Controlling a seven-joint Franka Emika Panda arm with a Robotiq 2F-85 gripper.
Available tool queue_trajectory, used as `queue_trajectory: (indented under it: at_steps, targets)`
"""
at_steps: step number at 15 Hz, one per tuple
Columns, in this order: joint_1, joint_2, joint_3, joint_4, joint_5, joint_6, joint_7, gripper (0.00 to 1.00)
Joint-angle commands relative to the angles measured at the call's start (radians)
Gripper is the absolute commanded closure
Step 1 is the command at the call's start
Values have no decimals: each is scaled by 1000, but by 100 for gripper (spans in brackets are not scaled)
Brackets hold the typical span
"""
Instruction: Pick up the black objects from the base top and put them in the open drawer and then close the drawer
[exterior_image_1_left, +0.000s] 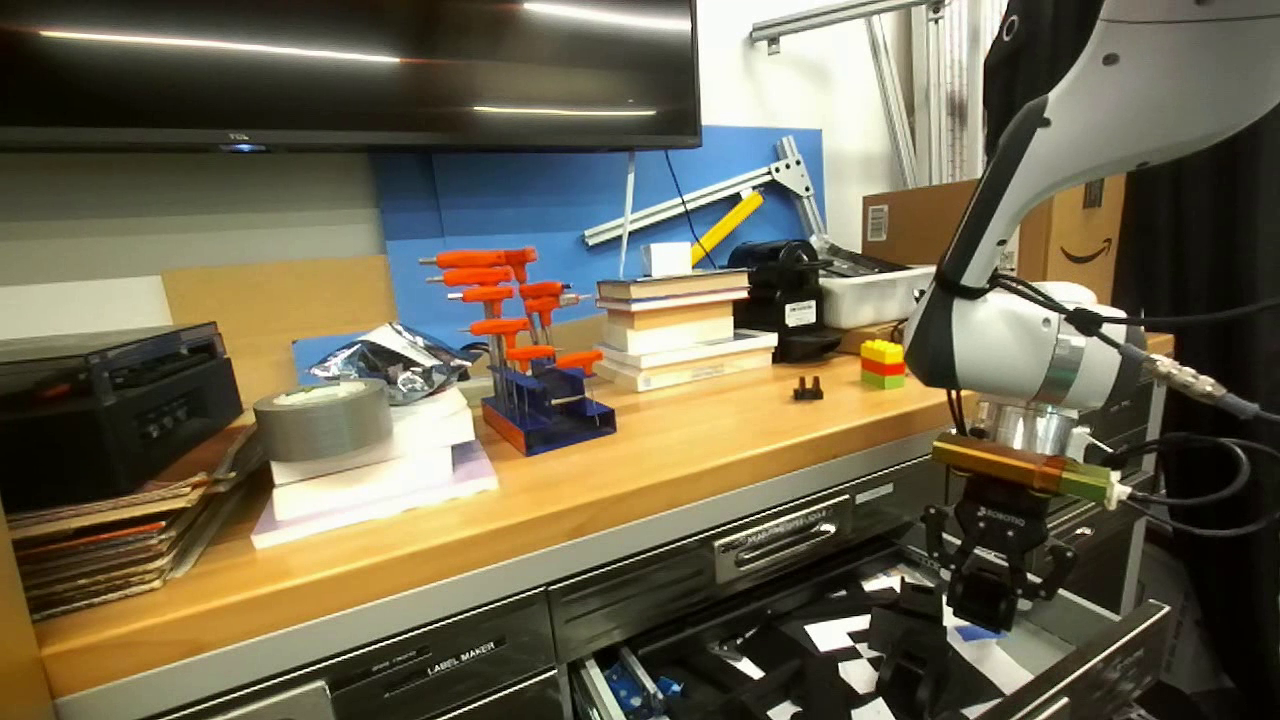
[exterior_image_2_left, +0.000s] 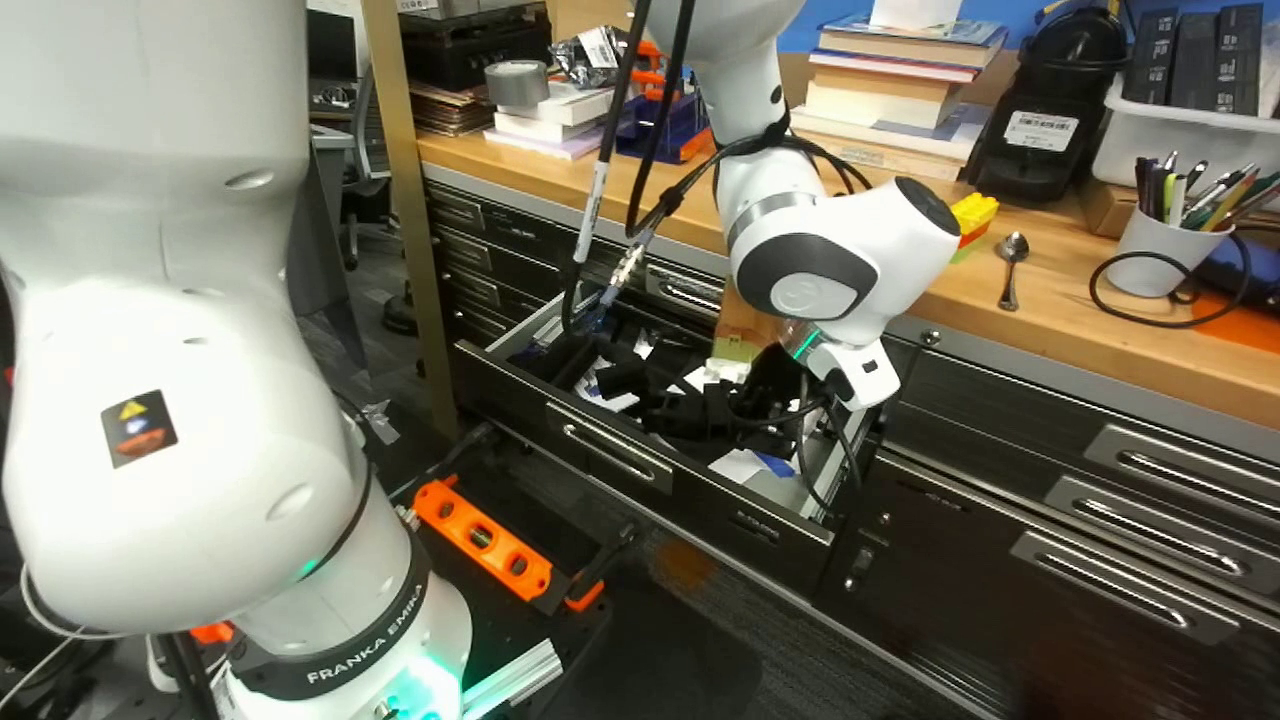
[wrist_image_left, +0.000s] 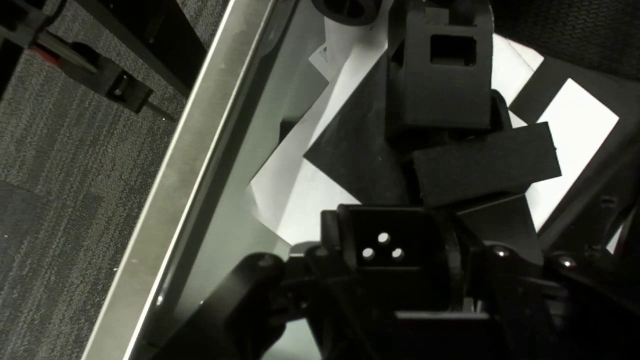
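Note:
A small black object (exterior_image_1_left: 808, 389) with two prongs stands on the wooden top in an exterior view; the arm hides it in the other. The open drawer (exterior_image_2_left: 510, 395) lies below the top; its front edge (wrist_image_left: 192, 140) crosses the wrist view. My gripper (exterior_image_1_left: 1003, 588) points down over the drawer's front end. It is shut on a black part (wrist_image_left: 395, 235) with three small holes, held above the contents. Black parts lie in the drawer: a boxy one with a slot (wrist_image_left: 442, 85) and a flat bar (wrist_image_left: 487, 162).
A toy brick stack (exterior_image_1_left: 883, 364) stands near the back of the top (exterior_image_1_left: 690, 440). Books (exterior_image_1_left: 672, 335), an orange-handled hex key stand (exterior_image_1_left: 548, 415) and a tape roll (exterior_image_1_left: 325, 420) also stand there. A spoon (exterior_image_2_left: 1011, 270) and pen cup (exterior_image_2_left: 1160, 245) lie farther along.

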Motion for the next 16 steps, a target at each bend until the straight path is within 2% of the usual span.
queue_trajectory:
  at_steps: [1, 3, 4, 5, 7, 9, 12, 16]
  targets:
    - [2, 28, -11, 31, -10, -13, 41, 67]
    - [1, 37, -6, 38, -3, -14, 43, 67]
    - [-1, 39, -4, 42, 1, -16, 42, 30]
    - [-4, 42, -1, 47, 6, -20, 37, 16]
    - [-7, 45, 5, 55, 11, -27, 26, 5]
    - [-11, 28, 17, 53, 20, -32, -4, 0]
    - [4, -66, 31, 3, 7, -21, -46, 0]
    - [53, -248, 22, -65, -72, -15, -24, 0]
